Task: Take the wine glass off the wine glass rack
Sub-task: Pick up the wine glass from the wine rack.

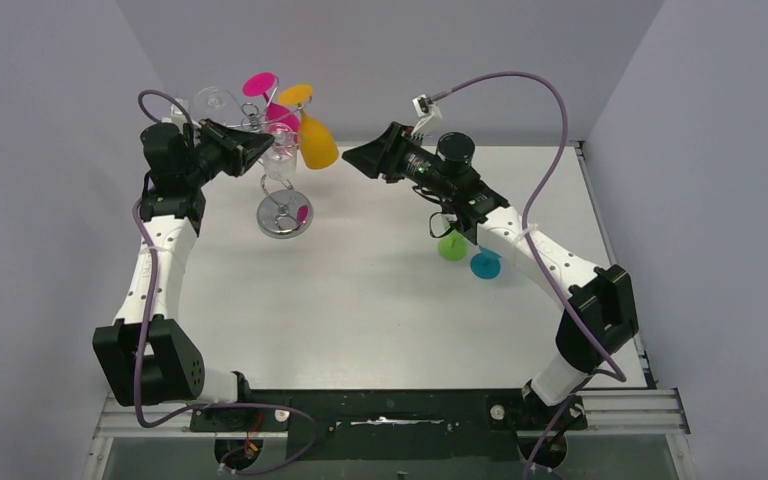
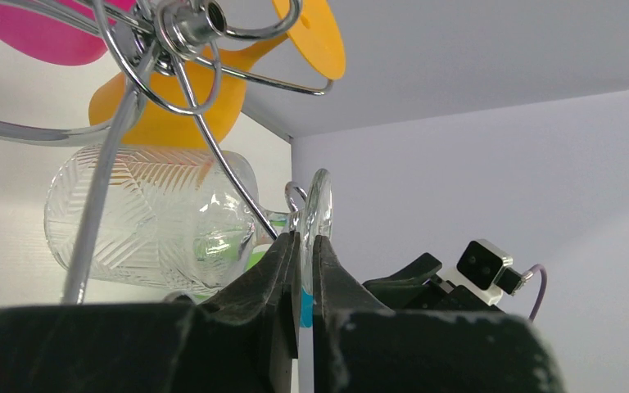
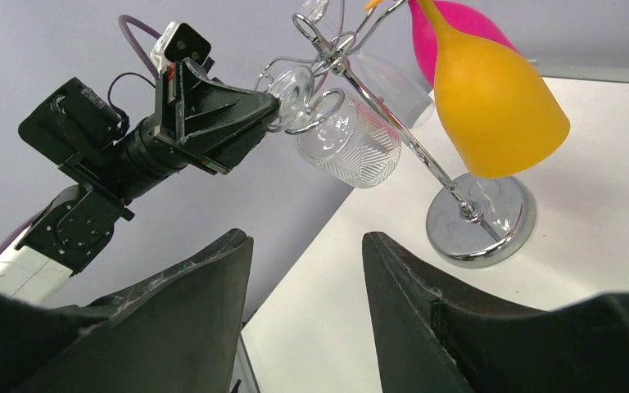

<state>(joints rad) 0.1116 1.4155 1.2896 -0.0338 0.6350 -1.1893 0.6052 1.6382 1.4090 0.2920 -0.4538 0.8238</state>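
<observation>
The silver wire wine glass rack stands at the back left of the table on its round shiny base. A clear patterned wine glass hangs from one of its curled arms, bowl down. My left gripper is shut on the thin foot disc of this glass, at the level of the rack's top. My right gripper hovers open and empty to the right of the rack, pointing at it.
An orange glass and a pink glass hang on the same rack, close to the clear one. A green glass and a teal glass stand on the table under my right arm. Grey walls close in behind and on both sides.
</observation>
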